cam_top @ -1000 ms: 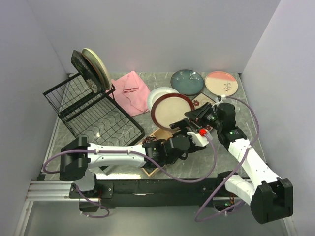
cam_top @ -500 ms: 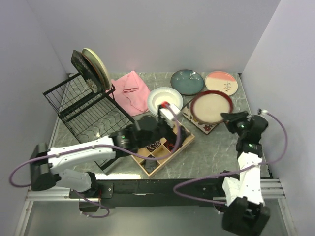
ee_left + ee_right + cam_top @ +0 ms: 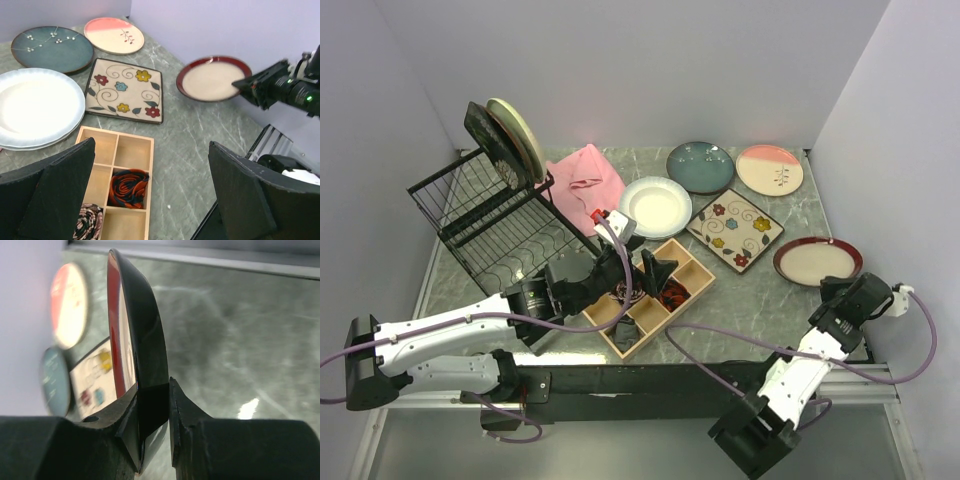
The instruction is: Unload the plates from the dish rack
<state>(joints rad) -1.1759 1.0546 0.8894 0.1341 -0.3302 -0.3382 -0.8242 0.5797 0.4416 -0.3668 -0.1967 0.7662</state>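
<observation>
Grey table (image 3: 760,292) — dish rack (image 3: 516,246) overhead only

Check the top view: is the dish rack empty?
No, a black plate and a cream plate stand at the rack back.

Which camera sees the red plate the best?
The left wrist view. There the dark red plate looks big, with its whole face showing: red rim, cream middle, and the right hand pinching its edge. The top view shows the plate whole too, only smaller. The right wrist view sees just its thin edge.
</observation>
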